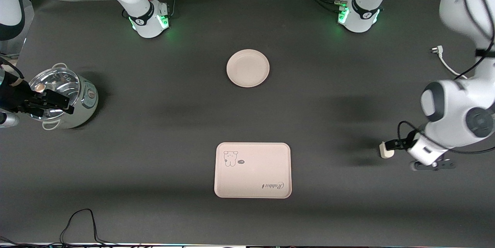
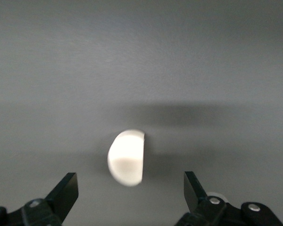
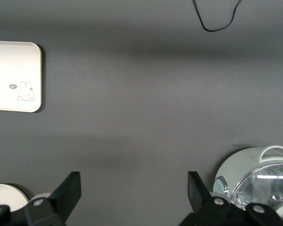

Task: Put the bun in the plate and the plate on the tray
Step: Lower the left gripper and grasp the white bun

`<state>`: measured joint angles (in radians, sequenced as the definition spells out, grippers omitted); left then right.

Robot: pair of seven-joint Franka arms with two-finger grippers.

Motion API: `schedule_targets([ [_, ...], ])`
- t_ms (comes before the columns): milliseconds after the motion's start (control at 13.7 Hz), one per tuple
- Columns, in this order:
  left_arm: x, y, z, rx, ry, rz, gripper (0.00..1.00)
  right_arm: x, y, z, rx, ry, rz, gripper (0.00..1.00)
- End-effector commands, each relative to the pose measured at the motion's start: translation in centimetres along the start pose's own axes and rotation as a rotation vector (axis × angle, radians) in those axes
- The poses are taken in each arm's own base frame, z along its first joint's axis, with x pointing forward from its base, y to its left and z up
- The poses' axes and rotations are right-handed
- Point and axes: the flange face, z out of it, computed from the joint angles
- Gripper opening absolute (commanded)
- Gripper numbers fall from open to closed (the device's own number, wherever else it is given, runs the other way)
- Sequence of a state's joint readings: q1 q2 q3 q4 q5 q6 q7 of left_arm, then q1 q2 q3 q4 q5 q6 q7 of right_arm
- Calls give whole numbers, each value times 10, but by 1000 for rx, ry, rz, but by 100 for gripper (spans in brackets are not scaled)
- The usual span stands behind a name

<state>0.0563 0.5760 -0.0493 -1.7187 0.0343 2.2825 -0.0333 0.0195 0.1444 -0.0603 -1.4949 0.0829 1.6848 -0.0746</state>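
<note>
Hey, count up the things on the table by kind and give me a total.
Bun: 1
Plate: 1
Tray: 1
Pot: 1
Total: 4

A robotics lab: two white robot arm bases (image 1: 149, 17) with green status lights stand bolted along one edge of a dark-covered table (image 1: 154, 124), with black cables (image 1: 81, 224) trailing loose, and no household furnishings around.
</note>
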Motion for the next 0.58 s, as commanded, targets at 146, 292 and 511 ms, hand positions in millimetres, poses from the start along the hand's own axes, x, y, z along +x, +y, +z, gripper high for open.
schedule_targets([
  [146, 4, 2, 42, 42, 6, 52, 100, -9, -7, -17, -9, -35, -24, 100],
  [292, 3, 1, 43, 43, 5, 53, 100, -8, -10, -16, -6, -37, -12, 100],
  [511, -3, 0, 56, 62, 17, 75, 99, -4, -5, -12, -6, -39, -16, 100],
])
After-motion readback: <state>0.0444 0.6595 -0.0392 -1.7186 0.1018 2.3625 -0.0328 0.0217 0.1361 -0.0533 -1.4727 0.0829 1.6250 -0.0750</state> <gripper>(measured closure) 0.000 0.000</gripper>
